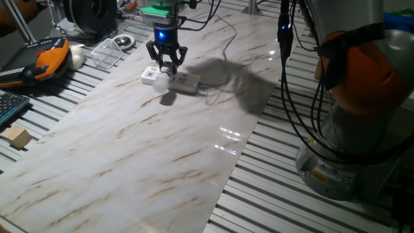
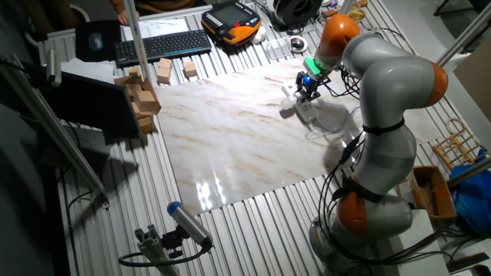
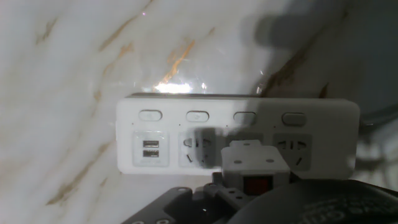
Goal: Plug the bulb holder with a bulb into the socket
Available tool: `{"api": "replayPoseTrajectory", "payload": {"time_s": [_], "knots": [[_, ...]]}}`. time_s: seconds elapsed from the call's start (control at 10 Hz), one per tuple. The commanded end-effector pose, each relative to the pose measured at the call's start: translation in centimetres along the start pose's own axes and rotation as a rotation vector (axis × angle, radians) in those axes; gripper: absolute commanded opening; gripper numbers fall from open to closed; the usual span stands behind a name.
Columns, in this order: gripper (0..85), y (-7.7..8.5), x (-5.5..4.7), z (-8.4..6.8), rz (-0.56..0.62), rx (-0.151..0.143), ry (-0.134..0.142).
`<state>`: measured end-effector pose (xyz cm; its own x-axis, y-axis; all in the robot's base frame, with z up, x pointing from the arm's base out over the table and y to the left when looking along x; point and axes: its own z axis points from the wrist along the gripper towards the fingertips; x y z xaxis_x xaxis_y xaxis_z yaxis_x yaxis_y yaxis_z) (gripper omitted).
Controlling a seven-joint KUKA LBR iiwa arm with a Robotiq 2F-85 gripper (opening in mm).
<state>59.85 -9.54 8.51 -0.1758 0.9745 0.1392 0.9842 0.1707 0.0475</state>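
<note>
The socket, a long white power strip (image 1: 184, 81), lies on the marble board at the far side, and its cable (image 1: 228, 43) runs off behind it. It fills the hand view (image 3: 186, 134), showing a USB port and several outlets. My gripper (image 1: 167, 65) stands right over it, shut on the white bulb holder (image 3: 254, 163). The holder's red switch (image 3: 253, 185) faces the hand camera. The holder hangs just above the strip's third outlet. The rounded white bulb (image 1: 161, 83) sticks out low at the strip's near side. The gripper (image 2: 307, 87) and strip (image 2: 306, 110) also show in the other fixed view.
An orange pendant (image 1: 48, 59), a white ball (image 1: 77, 57) and a clear plastic box (image 1: 108, 52) lie left of the board. A wooden block (image 1: 17, 137) and a keyboard (image 1: 9, 107) sit nearer. More wooden blocks (image 2: 142, 103) stand at the board's near left corner.
</note>
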Motion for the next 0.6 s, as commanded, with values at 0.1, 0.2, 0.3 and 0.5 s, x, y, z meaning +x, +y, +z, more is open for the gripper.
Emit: {"api": "replayPoseTrajectory", "payload": {"time_s": [0.1, 0.2, 0.3, 0.5], "knots": [[0.0, -0.02, -0.12, 0.17, -0.005, 0.000, -0.002], [0.0, -0.12, -0.29, 0.35, -0.011, 0.000, 0.000], [0.0, -0.15, -0.35, 0.50, -0.014, -0.001, 0.004], [0.0, -0.14, -0.32, 0.47, -0.025, 0.004, 0.007]]}}
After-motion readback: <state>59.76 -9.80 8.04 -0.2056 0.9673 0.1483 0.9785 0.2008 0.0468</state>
